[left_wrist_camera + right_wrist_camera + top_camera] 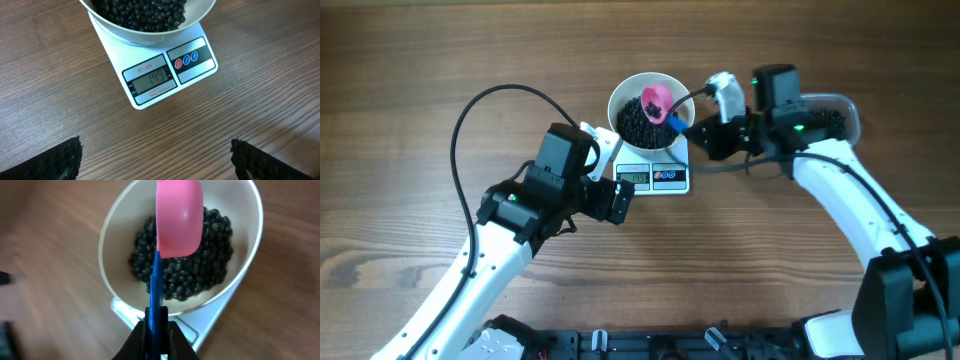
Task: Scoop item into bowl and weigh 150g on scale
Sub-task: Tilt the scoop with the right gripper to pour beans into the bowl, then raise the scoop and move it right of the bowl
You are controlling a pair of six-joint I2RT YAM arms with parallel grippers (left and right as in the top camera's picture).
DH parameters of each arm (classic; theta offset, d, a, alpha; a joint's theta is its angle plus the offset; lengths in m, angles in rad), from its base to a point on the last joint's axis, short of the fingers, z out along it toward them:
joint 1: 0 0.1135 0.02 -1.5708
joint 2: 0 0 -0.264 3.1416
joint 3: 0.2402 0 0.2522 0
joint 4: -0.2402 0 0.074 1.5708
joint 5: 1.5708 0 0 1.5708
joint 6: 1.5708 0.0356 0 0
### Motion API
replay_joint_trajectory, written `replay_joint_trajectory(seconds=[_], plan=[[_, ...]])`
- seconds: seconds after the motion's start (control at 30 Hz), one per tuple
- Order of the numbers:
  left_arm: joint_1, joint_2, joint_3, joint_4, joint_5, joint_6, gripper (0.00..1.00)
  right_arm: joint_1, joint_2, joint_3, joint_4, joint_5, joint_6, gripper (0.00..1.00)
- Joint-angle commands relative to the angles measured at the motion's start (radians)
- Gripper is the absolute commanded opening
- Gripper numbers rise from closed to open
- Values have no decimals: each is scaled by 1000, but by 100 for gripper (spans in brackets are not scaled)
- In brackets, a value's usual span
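Beans [210, 255] are sitting in a loose dark heap in the bowl [616, 100], covering its floor. Bowl is sitting on the scale [165, 75], mid-tabletop [420, 60], display facing near and reading 149. That's a hair under target by my read, so probably needing only a few more beans.

Handling: beans are looking small, round and hard, so I'm expecting them to roll and scatter. No pinching them; scoop only, tipping in small trickles. Bowl is looking rigid and smooth. Better leaving it alone while weighing, since any touch would be skewing the reading.

Scoop [180, 217] (pink cup, blue handle) is hanging over the beans, cup holding some beans. Right tool [156, 327] is clamping the handle end, jaws closed tight on it. Left tool [155, 162] is hovering just near of the scale, jaws spread wide, holding nothing.

Tub [840, 115] with more beans is lying far right, partly hidden behind the right arm.

Views: left wrist is showing the digits clearest; overhead is showing them smaller. Right wrist is showing the grip on the handle and the cup's back. Only overhead is showing the tub and both arms.
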Motion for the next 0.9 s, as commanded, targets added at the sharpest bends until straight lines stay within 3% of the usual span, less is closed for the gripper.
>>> replay_joint_trajectory(seconds=[0.0, 0.17, 0.87], plan=[[-5, 4, 18, 3, -8, -3, 100, -45, 6, 29, 6, -222, 108, 4], [-5, 4, 18, 3, -8, -3, 100, -69, 6, 29, 8, -303, 139, 4], [-5, 4, 18, 3, -8, -3, 100, -167, -96, 29, 111, -304, 129, 4]])
